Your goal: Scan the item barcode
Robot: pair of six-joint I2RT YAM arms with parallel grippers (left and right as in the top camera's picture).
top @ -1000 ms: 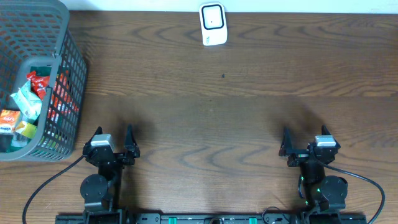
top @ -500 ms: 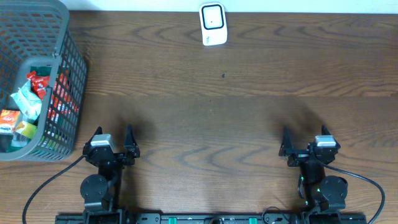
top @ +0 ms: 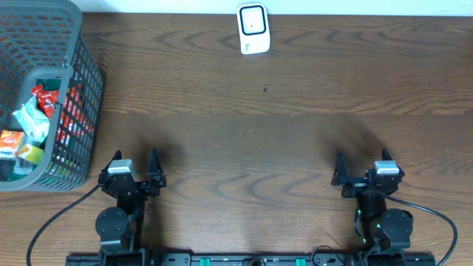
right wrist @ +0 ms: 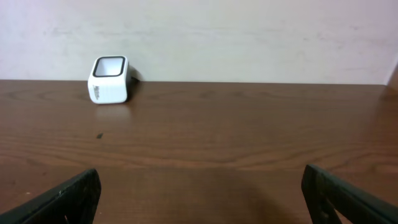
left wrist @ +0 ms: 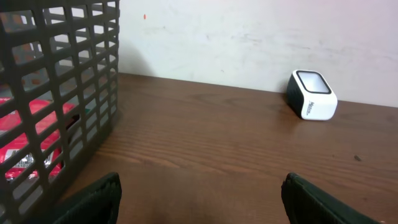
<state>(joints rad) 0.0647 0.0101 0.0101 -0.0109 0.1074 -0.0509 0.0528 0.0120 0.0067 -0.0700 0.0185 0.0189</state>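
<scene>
Scanner (top: 253,29) well beyond left hand (top: 134,161) (spread wide)

Matt wood-grain table (top: 295,125), grey plastic mesh basket (top: 81,74), glossy white scanner (top: 253,29)

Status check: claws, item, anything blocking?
Left claw open, empty; right claw same. Colourful packets in grey plastic mesh basket, none picked. White boxy scanner at far edge of brown wooden table, path unobstructed.

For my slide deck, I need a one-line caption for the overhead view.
Open, empty left gripper and right gripper; white scanner at far edge; grey basket of packets at left.
</scene>
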